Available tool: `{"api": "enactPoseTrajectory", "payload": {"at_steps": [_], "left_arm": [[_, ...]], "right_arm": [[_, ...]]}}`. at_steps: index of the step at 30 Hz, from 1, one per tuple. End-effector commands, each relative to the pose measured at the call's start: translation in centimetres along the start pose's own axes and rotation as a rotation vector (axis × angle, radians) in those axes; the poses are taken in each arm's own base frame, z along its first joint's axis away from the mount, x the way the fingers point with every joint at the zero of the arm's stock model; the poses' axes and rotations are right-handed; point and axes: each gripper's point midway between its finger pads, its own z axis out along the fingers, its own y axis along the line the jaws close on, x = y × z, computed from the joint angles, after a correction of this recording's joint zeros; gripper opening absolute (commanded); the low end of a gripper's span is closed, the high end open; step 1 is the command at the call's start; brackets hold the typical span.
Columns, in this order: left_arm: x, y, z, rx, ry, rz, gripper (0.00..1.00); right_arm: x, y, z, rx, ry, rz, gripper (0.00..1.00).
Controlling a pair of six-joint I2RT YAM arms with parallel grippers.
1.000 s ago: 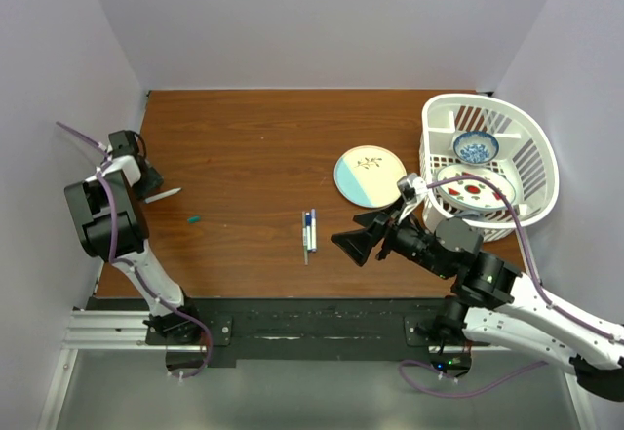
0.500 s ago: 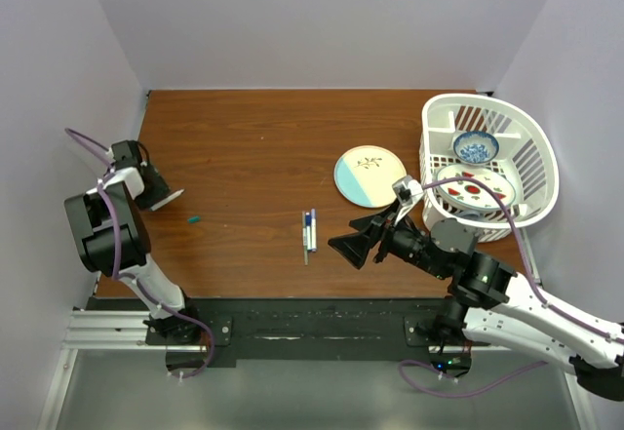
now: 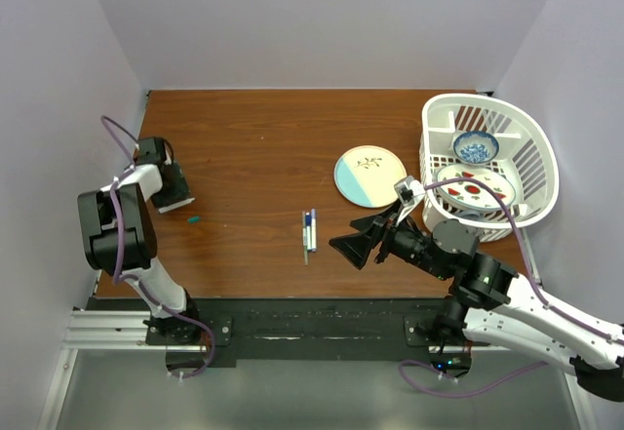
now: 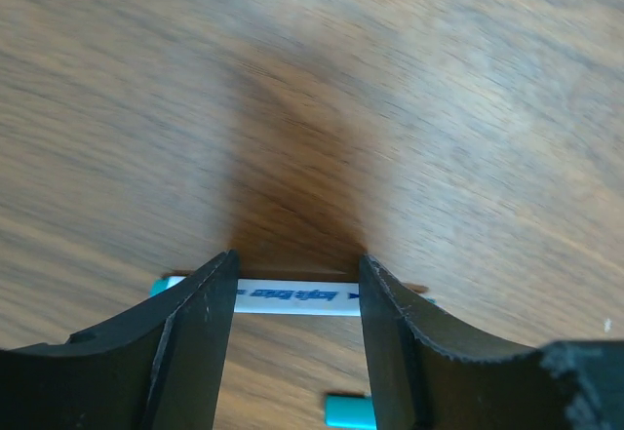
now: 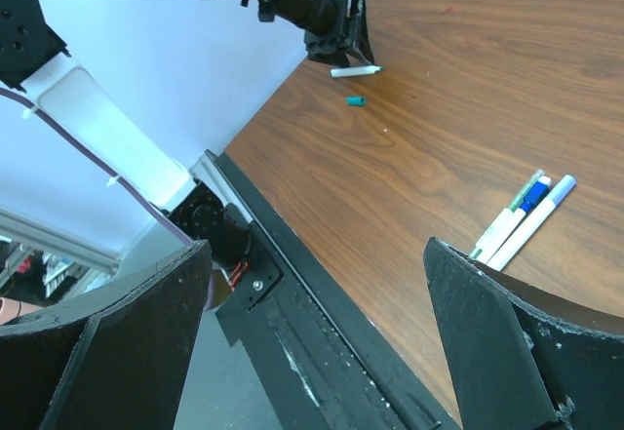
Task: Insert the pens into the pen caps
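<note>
Brown wood bench [image 3: 253, 137] filled the view under my left hand [image 4: 297, 264], which hung low at the far left edge. Its jaws stood about half open, with nothing clamped between them. A white pen [image 4: 292, 297] lay flat on the wood just below the tips. It ran from one finger to the other, so both ends stuck out past them. The green cap [image 4: 349, 410] lay loose just beside the pen. My right hand [image 3: 351, 235] hovered wide open and empty near mid-bench, beside the other pens [image 3: 308, 230], which lay side by side.

As I judged it, the step was picking up this pen, and my wrist was turned the wrong way for it. Closing like that would have pressed on the pen's ends, or missed it altogether. I needed to turn the hand a quarter turn so the fingers crossed the barrel. The grip belonged near the middle, with the writing end left free for the cap. I also needed to come down gently, since so slim a pen would roll. The cap looked light enough to skid at a nudge, so I had to keep my fingers off it.
</note>
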Motion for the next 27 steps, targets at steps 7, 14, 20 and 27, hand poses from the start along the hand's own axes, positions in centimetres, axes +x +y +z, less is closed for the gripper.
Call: {"api": "enactPoseTrajectory", "payload": {"at_steps": [7, 14, 20, 27], "left_arm": [[2.9, -0.3, -1.8, -0.027, 0.093, 0.100, 0.61], [0.1, 1.1, -3.8, -0.124, 0.007, 0.137, 0.73], [-1.4, -1.0, -6.3, -0.160, -0.193, 0.446, 0.82], [-1.9, -4.8, -7.5, -0.021, -0.235, 0.779, 0.65]], "right_arm": [[-1.2, 0.3, -0.2, -0.003, -0.043, -0.003, 0.94], [-1.5, 0.2, -0.7, 0.006, -0.051, -0.004, 0.94], [-1.2, -0.1, -0.4, 0.018, -0.039, -0.004, 0.94], [-0.4, -0.1, 0.4, 0.017, -0.007, -0.003, 0.94]]}}
